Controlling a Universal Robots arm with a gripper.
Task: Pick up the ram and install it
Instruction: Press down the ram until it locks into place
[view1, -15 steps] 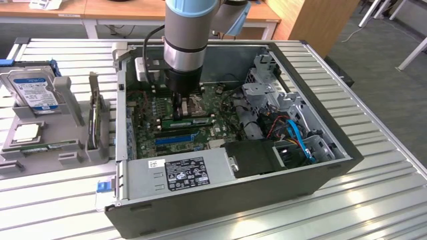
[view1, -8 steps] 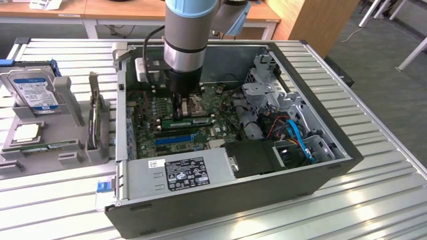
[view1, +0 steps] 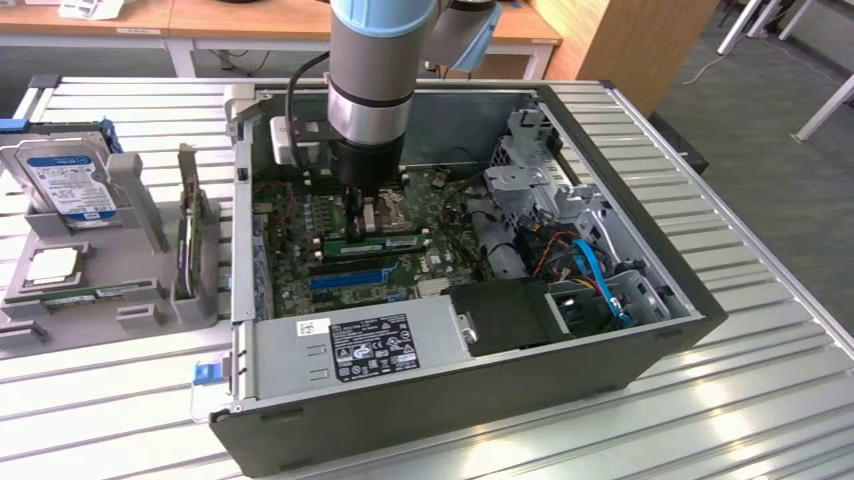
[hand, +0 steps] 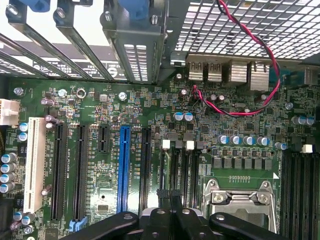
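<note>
Pincer (hand: 172, 200) closed over the motherboard (hand: 150, 145); exterior view adds a hard drive (view1: 67, 180)

ram stick (view1: 375, 243) partly hidden behind arm, end effector (hand: 171, 216) cut off at frame edge

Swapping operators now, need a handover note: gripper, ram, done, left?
Gripper: shut, nothing visible between its fingers, low inside the PC case over the motherboard, next to the CPU socket.
Ram: a green stick lies along the board beside the socket, close to the gripper; it looks set in a slot.
Tray outside the case: another thin green stick.
Done: ram appears to be in the case.
Left: confirm it is fully seated; the pictures cannot settle that.
</note>
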